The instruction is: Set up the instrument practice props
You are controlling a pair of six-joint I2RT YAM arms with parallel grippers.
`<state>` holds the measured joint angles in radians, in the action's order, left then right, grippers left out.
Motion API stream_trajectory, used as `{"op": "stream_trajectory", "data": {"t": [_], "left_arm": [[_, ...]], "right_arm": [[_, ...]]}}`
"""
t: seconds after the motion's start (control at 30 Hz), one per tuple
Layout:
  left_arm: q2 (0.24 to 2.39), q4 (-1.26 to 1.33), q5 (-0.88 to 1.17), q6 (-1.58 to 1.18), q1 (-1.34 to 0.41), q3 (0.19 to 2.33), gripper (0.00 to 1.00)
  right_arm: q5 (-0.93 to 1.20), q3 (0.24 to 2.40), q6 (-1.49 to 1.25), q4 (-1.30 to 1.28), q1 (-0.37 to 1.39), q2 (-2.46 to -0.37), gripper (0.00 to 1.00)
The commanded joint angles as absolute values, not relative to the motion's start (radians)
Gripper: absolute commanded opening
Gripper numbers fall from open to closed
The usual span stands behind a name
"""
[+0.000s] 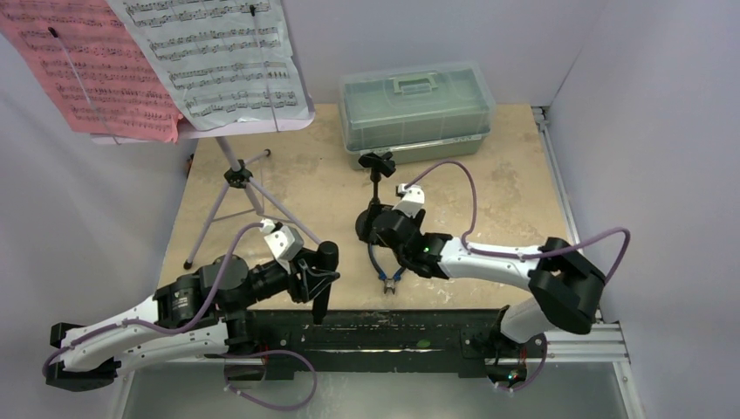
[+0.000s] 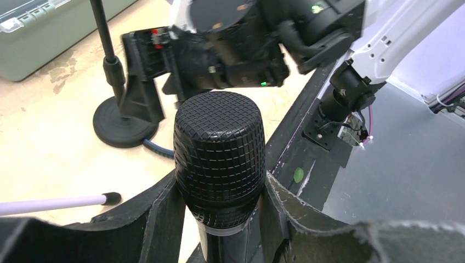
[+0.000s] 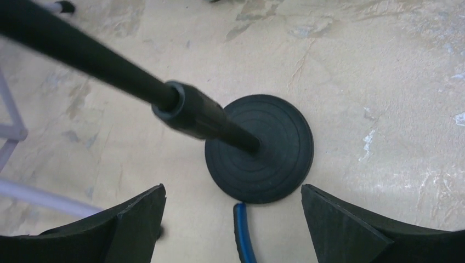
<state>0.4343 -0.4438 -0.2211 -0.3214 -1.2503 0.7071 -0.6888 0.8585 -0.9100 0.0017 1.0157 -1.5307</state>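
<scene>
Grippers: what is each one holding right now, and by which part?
Left gripper grips the microphone by its body, just below the mesh head. Right gripper is open, holding nothing; the stand is free.

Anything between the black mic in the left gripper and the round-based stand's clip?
No: the open right gripper sits by the black round-based stand low down, its body on the far side of the pole from the black mesh-headed microphone in the left gripper. The top clip looks unobstructed.
</scene>
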Motion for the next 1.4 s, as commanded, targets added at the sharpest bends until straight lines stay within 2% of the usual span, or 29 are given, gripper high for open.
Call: {"op": "stream_trajectory", "data": {"t": [0.0, 0.13, 0.23, 0.4, 0.5, 0.57, 0.67, 0.8, 0.97, 1.1, 1.27, 1.37], "left_arm": [[0.450, -0.427, -0.260, -0.325, -1.249, 0.715, 0.00], [0.456, -0.427, -0.267, -0.325, -1.249, 0.715, 0.00], [0.452, -0.424, -0.266, -0.324, -1.249, 0.715, 0.00], [0.441, -0.416, -0.261, -0.324, -1.249, 0.710, 0.00], [0.435, -0.412, -0.260, -0.325, -1.249, 0.707, 0.00], [0.431, -0.405, -0.259, -0.325, -1.249, 0.704, 0.00], [0.427, -0.407, -0.265, -0.329, -1.249, 0.703, 0.00], [0.402, -0.408, -0.261, -0.342, -1.249, 0.698, 0.00], [0.372, -0.401, -0.273, -0.342, -1.249, 0.693, 0.00], [0.371, -0.401, -0.269, -0.347, -1.249, 0.691, 0.00], [0.385, -0.397, -0.273, -0.346, -1.249, 0.690, 0.00], [0.395, -0.396, -0.273, -0.343, -1.249, 0.690, 0.00]], "right_arm": [[-0.500, 0.730, -0.742, 0.132, 1.020, -1.365, 0.97], [-0.410, 0.534, -0.591, 0.256, 1.014, -1.165, 0.99], [-0.244, 0.399, -0.392, 0.416, 0.940, -0.972, 0.99], [0.119, 0.438, -0.174, 0.453, 0.667, -0.819, 0.99], [0.449, 0.527, -0.207, 0.530, 0.469, -0.880, 0.99], [0.631, 0.585, -0.321, 0.708, 0.368, -0.964, 0.99], [0.804, 0.720, -0.407, 0.804, 0.317, -1.038, 0.99], [0.926, 0.877, -0.401, 0.759, 0.289, -1.082, 0.99], [1.157, 1.088, -0.469, 0.724, 0.287, -1.259, 0.99], [1.218, 1.131, -0.512, 0.789, 0.287, -1.321, 0.99], [1.223, 1.205, -0.356, 0.609, 0.288, -1.382, 0.99], [1.216, 1.207, -0.334, 0.608, 0.288, -1.411, 0.99]]}}
